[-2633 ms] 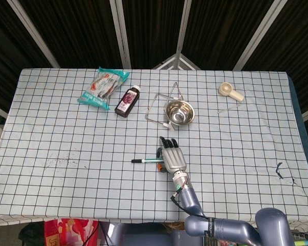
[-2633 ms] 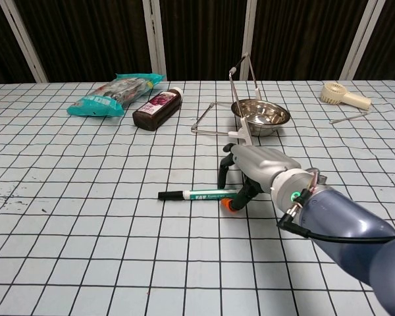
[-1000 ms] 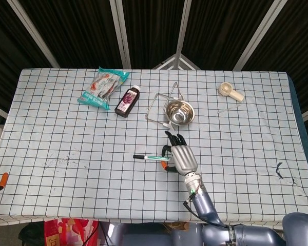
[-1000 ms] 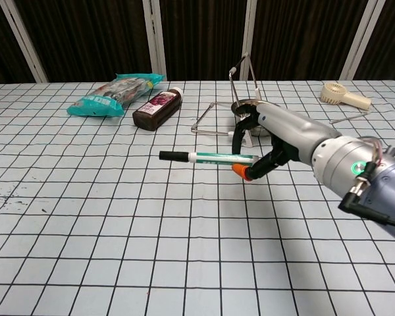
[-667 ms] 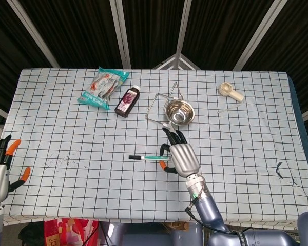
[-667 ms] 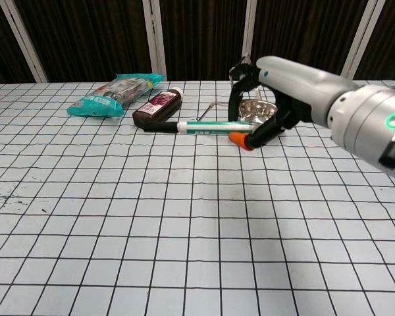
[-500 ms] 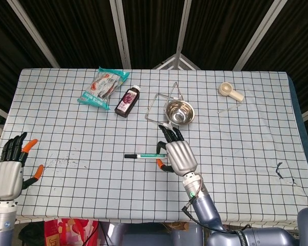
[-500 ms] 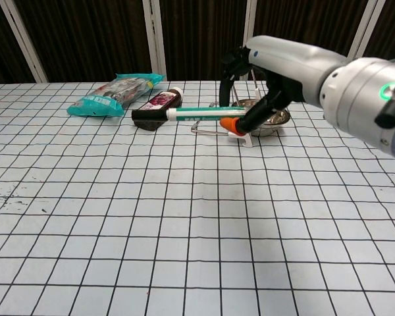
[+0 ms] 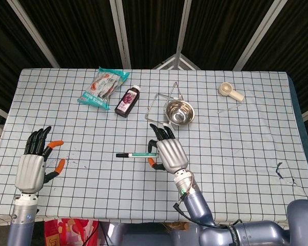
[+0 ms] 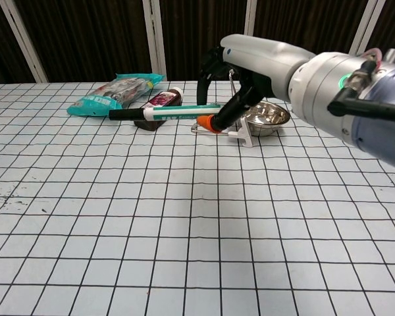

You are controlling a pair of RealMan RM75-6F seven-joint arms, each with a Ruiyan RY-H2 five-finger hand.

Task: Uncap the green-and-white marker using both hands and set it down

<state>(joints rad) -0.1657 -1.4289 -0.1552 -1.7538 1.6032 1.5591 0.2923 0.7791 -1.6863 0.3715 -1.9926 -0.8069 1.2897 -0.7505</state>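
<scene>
One capped marker (image 9: 136, 154) in right robot hand (image 9: 167, 154)'s grip; left robot hand (image 9: 32, 166) spread, holding nothing

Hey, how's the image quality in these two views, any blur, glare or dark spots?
Head view: evenly lit and sharp, with the marker crisp and only faint shadows under the hands. Chest view: the right hand looms large and close and looks slightly soft; the bowl shows bright reflections. In both, the backdrop behind the table is very dark.
</scene>
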